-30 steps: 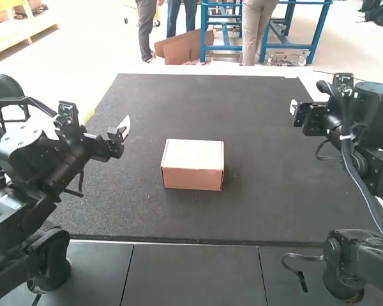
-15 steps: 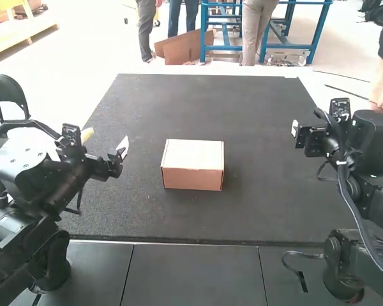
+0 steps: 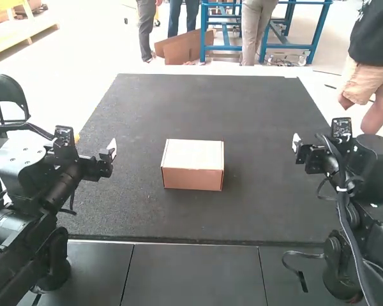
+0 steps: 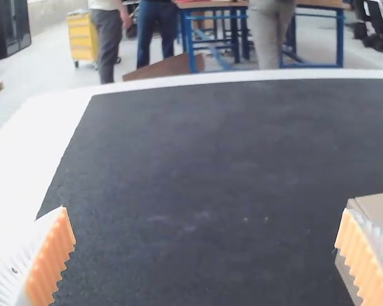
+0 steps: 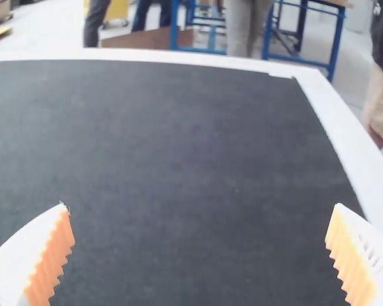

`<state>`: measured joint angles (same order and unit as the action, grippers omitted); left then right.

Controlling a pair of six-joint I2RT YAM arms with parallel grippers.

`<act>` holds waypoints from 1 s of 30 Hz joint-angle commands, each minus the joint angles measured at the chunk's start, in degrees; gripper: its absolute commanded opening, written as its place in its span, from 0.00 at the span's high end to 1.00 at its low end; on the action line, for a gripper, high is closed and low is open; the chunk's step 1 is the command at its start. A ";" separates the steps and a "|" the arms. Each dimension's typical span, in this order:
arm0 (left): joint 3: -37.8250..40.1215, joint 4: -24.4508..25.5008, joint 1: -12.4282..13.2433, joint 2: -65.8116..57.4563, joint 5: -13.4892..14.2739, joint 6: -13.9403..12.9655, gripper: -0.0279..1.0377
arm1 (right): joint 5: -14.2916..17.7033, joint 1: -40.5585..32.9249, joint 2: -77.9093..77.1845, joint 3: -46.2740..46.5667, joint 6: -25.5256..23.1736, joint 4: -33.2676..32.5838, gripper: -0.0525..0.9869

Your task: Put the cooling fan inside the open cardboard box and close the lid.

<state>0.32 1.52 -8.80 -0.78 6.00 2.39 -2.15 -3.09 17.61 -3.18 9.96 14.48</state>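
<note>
plain brown cardboard box [image 3: 193, 164] sits mid black mat [image 3: 242, 108], lid flaps flat and shut on top, long axis running left-right across the table. cooling fan prob. already inside, but that's a guess from the closed lid. left gripper [image 3: 107, 159] hangs off the box's left short end, clear of it, white ribbed fingers w/ orange pads [image 4: 48, 261] wide apart, nothing between them. a brown corner of the box [image 4: 378, 205] peeks just past one finger in the left wrist view. right gripper [image 3: 300, 150] hangs off the right short end, a bit farther out, pads [image 5: 48, 258] also spread w/ only bare mat between. box lies between the two, left arm nearer. if the lid needs pressing, left reaches it first, coming in along the long axis.
</note>
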 commanded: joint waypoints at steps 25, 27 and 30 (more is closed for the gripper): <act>-0.40 -1.17 7.04 0.78 0.24 -0.28 0.07 | 1.54 1.60 -17.61 3.18 0.15 -14.39 0.07; -0.40 -1.17 7.04 0.78 0.24 -0.28 0.07 | 1.54 1.51 -17.61 3.18 0.15 -14.39 0.07; -0.40 -1.17 7.04 0.78 0.24 -0.28 0.07 | 1.54 1.51 -17.61 3.18 0.15 -14.39 0.07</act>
<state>0.30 0.99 -1.83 -0.73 5.98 2.37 0.25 -2.00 0.36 -0.23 10.13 0.08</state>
